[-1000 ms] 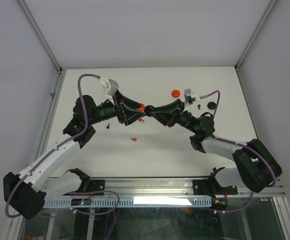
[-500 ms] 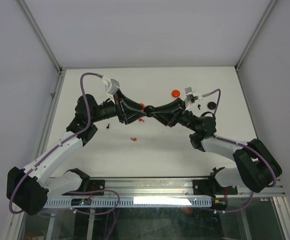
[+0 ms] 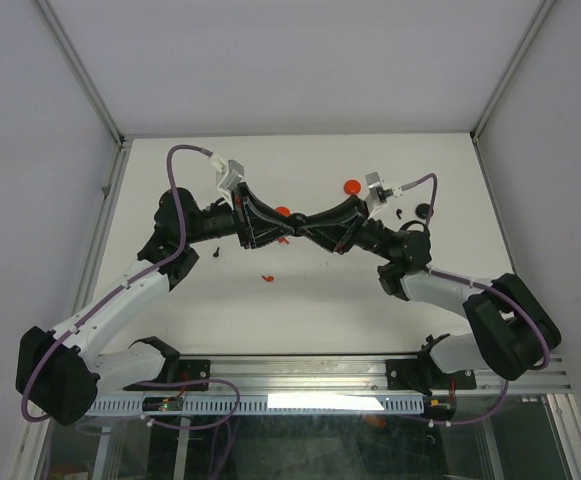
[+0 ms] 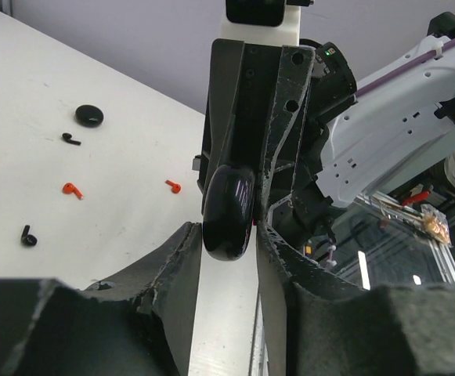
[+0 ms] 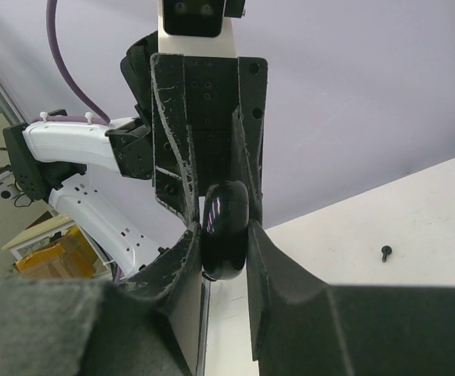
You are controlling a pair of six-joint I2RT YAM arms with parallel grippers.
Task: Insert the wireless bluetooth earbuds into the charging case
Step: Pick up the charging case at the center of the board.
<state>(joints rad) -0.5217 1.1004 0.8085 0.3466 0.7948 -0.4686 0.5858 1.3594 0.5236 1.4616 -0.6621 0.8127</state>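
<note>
Top external view: a white table (image 3: pixel 370 290) between pale walls, earbuds scattered on it, some red (image 3: pixel 266 277), some black (image 3: pixel 216 250). The two claws meet above mid-table. The right claw (image 5: pixel 225 239) is clamped on a glossy black case (image 5: pixel 225 227); the left claw (image 4: pixel 229 235), narrowly apart, flanks the case on both sides.

Glossy black charging case (image 4: pixel 228 211) upright; red and black earbuds (image 4: pixel 71 189) scattered.

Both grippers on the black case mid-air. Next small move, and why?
Probably finish closing the left gripper on the black case, then hold steady. The right gripper already clamps the case, while the left fingers flank it and grip looks unconfirmed. Earbuds lie loose on the table.
</note>
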